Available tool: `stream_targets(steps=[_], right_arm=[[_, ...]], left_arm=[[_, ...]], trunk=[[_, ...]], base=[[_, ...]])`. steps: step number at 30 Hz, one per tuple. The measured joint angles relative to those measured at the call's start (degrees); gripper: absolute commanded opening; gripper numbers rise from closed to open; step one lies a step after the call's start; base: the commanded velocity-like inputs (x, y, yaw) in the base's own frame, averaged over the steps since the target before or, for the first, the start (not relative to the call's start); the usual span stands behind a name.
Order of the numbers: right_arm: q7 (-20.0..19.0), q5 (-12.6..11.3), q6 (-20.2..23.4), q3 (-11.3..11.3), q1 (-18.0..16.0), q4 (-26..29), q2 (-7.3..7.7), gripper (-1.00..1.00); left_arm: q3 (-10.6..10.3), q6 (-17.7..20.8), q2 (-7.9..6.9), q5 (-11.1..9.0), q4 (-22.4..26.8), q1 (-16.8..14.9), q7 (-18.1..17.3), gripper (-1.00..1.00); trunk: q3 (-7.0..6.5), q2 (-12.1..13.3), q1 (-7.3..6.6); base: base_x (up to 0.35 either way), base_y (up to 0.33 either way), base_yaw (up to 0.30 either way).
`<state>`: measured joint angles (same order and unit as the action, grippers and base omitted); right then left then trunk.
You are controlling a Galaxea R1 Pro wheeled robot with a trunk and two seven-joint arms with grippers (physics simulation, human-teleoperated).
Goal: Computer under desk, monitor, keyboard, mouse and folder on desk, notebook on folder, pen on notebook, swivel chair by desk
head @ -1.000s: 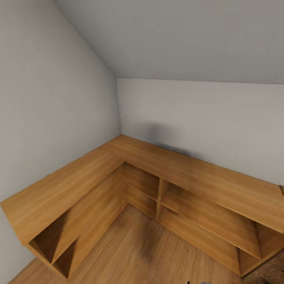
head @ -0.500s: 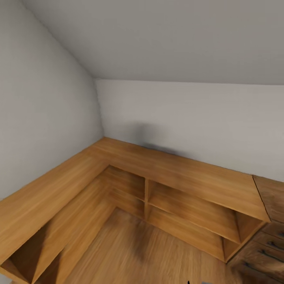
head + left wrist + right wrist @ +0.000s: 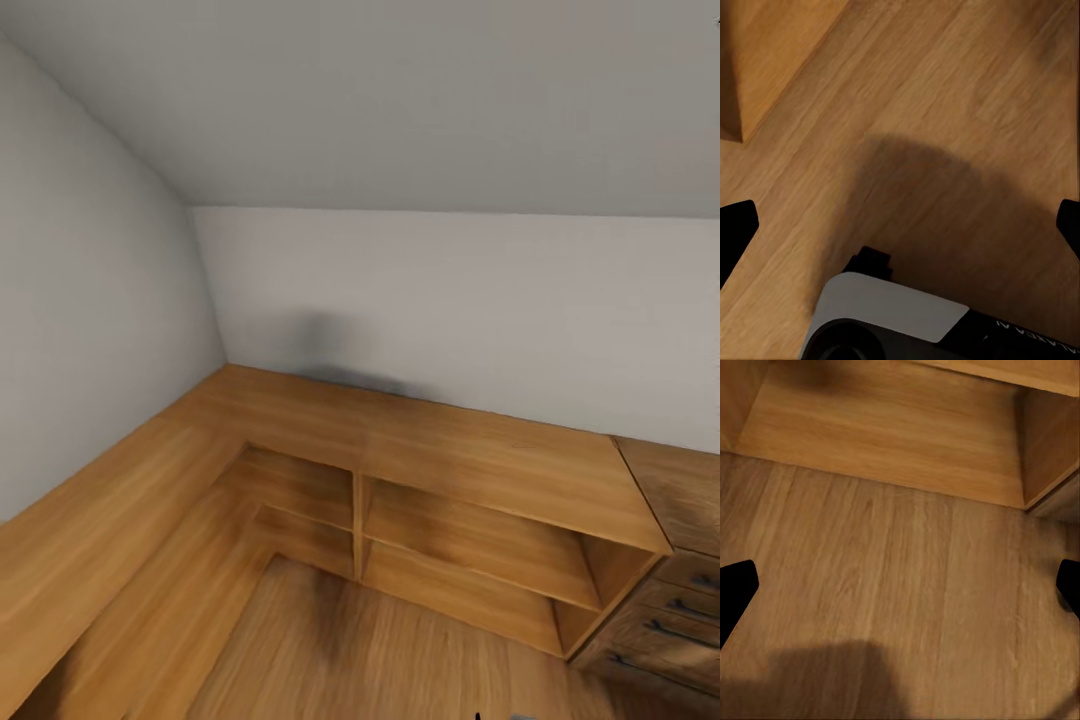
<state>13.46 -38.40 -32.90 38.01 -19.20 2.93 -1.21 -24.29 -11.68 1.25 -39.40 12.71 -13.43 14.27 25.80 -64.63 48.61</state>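
Fingers [image 3: 735,229] of both arms spread and empty over wood floor [image 3: 907,585]; low oak shelving [image 3: 450,470] ahead, task likely barely started.

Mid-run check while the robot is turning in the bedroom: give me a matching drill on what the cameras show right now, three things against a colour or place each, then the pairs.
Things:
1. low oak shelving
2. drawer unit
3. sloped wall

Descriptions:
A. plain grey, slanting overhead
B. darker wood with dark bar handles, at the head view's right edge
C. L-shaped, open compartments, running along both walls of the corner

Pairs: 1-C, 2-B, 3-A
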Motion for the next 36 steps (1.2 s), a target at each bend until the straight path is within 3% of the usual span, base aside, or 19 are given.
stream_targets(steps=[10, 20, 36], right_arm=[[0.0, 0.0, 0.0, 0.0, 0.0, 0.0, 0.07, 1.0], [0.1, -0.1, 0.0, 0.0, 0.0, 0.0, 0.02, 1.0], [0.1, -0.1, 1.5, 0.0, 0.0, 0.0, 0.04, 1.0]], left_arm=[[0.0, 0.1, 0.03, 0.0, 0.0, 0.0, 0.0, 1.0], [0.0, 0.1, 0.0, 0.0, 0.0, 0.0, 0.0, 1.0], [0.0, 0.1, 0.0, 0.0, 0.0, 0.0, 0.0, 1.0]], trunk=[[-0.17, 0.0, 0.02], [-0.09, 0.0, 0.03], [1.15, 0.0, 0.03]], base=[[0.246, 0.062, -0.275], [0.014, 0.001, -0.249], [0.0, 0.03, -0.141]])
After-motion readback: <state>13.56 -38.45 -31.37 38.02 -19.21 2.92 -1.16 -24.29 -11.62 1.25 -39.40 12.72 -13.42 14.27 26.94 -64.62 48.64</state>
